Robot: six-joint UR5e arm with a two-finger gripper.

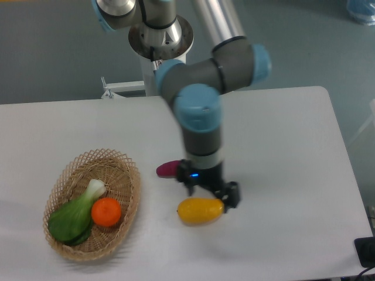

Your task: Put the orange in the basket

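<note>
You can make out how the tool stands: below the wrist its fingers are apart, gripping nothing. The purple vegetable is half hidden behind the arm, only its left end showing. You see the arm reaching down from the far edge of the tabletop, wrist vertical, with the tool well above the yellow fruit near the middle. The orange lies in the basket toward the front left corner, touching a green leafy vegetable.
</note>
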